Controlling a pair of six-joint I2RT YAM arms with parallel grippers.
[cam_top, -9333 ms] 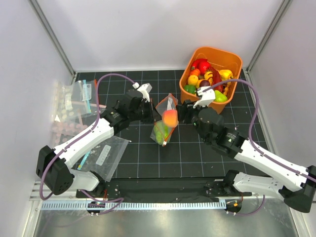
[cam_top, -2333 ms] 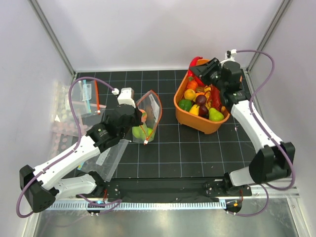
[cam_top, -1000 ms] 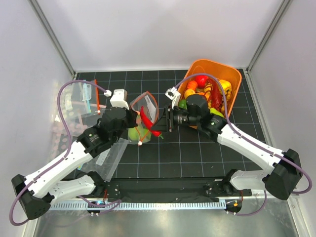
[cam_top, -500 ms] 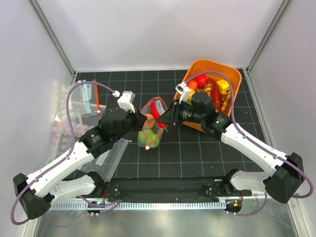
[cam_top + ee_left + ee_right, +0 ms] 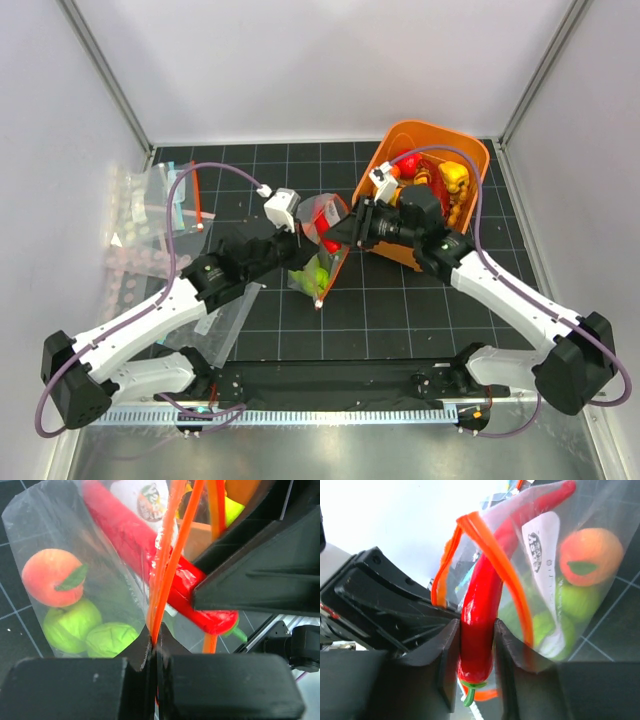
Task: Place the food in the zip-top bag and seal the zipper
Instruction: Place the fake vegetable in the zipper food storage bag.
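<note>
Mid-table, over the black gridded mat (image 5: pixel 400 310), the clear floppy plastic zip-top bag (image 5: pixel 318 268) is held up off the surface between the two arms. Its thin orange-red zipper strip (image 5: pixel 172 565) is pinched at the bag's mouth by the left gripper (image 5: pixel 155 652), whose jaws are clenched tight on the plastic with no gap showing.

From the other side, a long glossy red toy chili pepper (image 5: pixel 481 600) is grasped near its green stem end by the right gripper (image 5: pixel 476 650), one finger pressed to each flank. The pepper's pointed end is threaded through the open loop of the zipper strip, and its upper length is seen behind the clear wall inside the bag, lying diagonally beside the white rectangular label (image 5: pixel 542 545).

Lower in the bag, a peach-coloured toy fruit (image 5: pixel 50 577) with a small green leaf is seen, and just beneath it two round green toy pieces (image 5: pixel 75 625) are packed together at the bottom. The mouth is spread wide, not sealed.

Behind the right arm, an orange plastic tub (image 5: pixel 470 115) is parked at the far right of the mat, with more of the toy food piled in it. At the far left, a loose heap of other clear bags (image 5: pixel 150 200) is left lying flat.
</note>
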